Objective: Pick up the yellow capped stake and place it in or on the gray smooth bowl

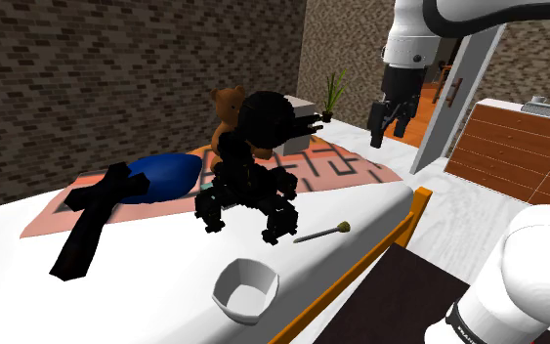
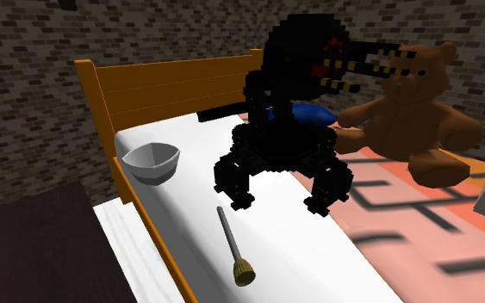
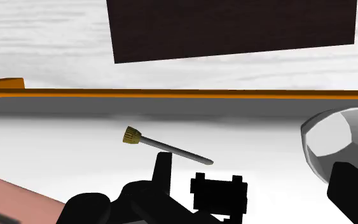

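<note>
On the bed (image 1: pixel 146 283) the stake (image 1: pixel 319 235) lies flat, cap away from the bowl (image 1: pixel 246 289); jaws apart.

I see the stake (image 2: pixel 226 234) with a grey shaft and a dull yellow cap. The bowl (image 1: pixel 246 290) is pale grey. The bed sheet (image 1: pixel 155 283) is white and the bed frame (image 2: pixel 163 86) is orange. The blanket (image 2: pixel 404 207) is salmon pink with a maze of dark lines. The teddy bear (image 2: pixel 413 112) is brown, the cushion (image 1: pixel 165 174) deep blue, the blocky figure (image 2: pixel 283 129) black with yellow-black stripes. The walls (image 1: pixel 87 68) show grey-brown bricks.
</note>
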